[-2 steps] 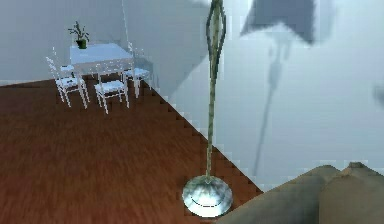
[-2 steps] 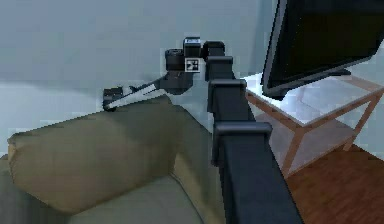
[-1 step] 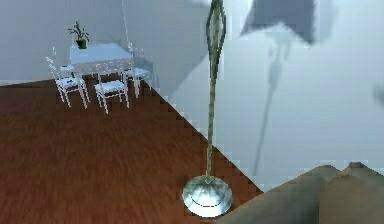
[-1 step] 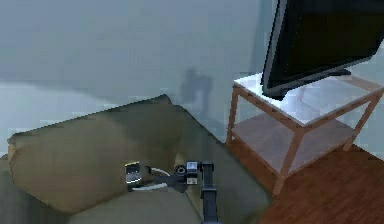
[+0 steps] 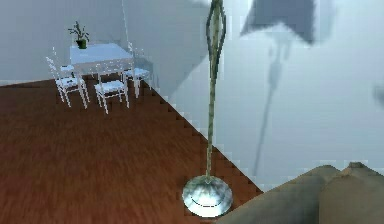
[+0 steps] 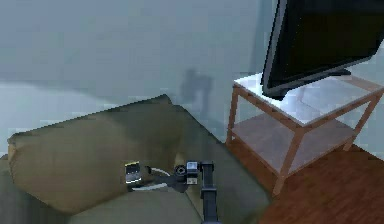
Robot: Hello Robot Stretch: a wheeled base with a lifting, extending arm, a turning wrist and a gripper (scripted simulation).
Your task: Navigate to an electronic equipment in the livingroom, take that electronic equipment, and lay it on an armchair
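An olive armchair (image 6: 90, 150) takes up the arm side view's lower left. In front of its back is a small pale, flat, boxy thing (image 6: 132, 174) with a dark face. The arm (image 6: 209, 195) rises from the bottom edge, and my gripper (image 6: 152, 180) reaches left over the seat, its thin fingers ending right by that small thing. I cannot tell whether the gripper holds anything. A brown corner of the armchair (image 5: 320, 195) sits at the forward view's bottom right.
A large black television (image 6: 320, 40) stands on a wooden stand (image 6: 300, 115) with a white top, right of the armchair. Ahead, a floor lamp (image 5: 208, 195) with a round metal base stands near the wall. A dining table (image 5: 100, 55) with white chairs and a plant is far left across brown wood floor.
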